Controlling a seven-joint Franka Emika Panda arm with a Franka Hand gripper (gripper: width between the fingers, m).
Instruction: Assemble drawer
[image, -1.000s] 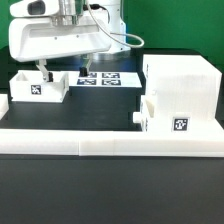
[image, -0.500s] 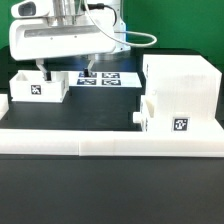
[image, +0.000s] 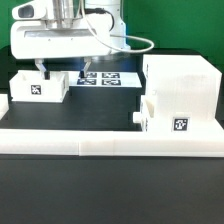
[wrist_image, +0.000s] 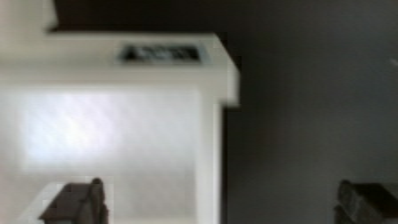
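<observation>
Comparing this moment with the two earlier frames, little has changed: the wrist has turned somewhat, and no part has shifted. The shell (image: 181, 88) fills the right of the frame, with one tray (image: 162, 116) pushed part-way into its front at lower right, tag facing out. The loose tray (image: 40, 87) sits at mid left, just behind the border wall (image: 110, 143). The marker board (image: 105, 78) lies flat at upper centre. The gripper (image: 62, 70) hangs over the loose tray's far right corner, fingers (wrist_image: 73, 200) spread wide and empty. Likely it is lining up a grasp on that tray's wall.
</observation>
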